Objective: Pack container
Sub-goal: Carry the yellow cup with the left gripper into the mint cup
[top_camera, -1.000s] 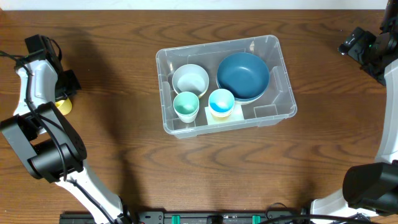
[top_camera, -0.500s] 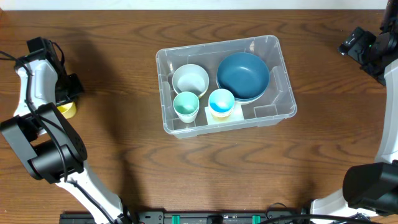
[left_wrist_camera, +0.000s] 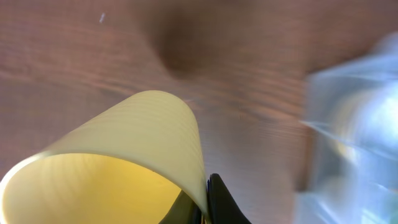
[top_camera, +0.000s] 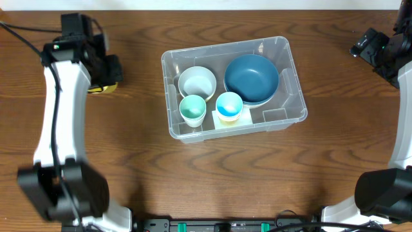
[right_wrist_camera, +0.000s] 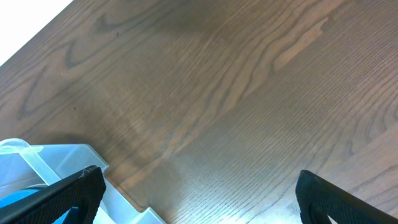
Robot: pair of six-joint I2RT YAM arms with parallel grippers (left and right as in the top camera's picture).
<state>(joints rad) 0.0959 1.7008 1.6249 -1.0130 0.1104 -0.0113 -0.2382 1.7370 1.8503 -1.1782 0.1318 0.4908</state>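
The clear plastic container stands at the table's middle. It holds a white bowl, a dark blue bowl, a teal cup and a light blue cup. My left gripper is left of the container, lifted over the table, and shut on the rim of a yellow cup. In the left wrist view the yellow cup fills the lower left, pinched by the fingers, with the container blurred at right. My right gripper is open and empty at the far right; the right wrist view shows its spread fingers.
A corner of the container shows at the lower left of the right wrist view. Bare dark wooden table lies around the container. The white edge beyond the table runs along the top.
My left gripper has lifted the yellow cup from the far left and carried it up and to the right, toward the container. The right arm has not moved.
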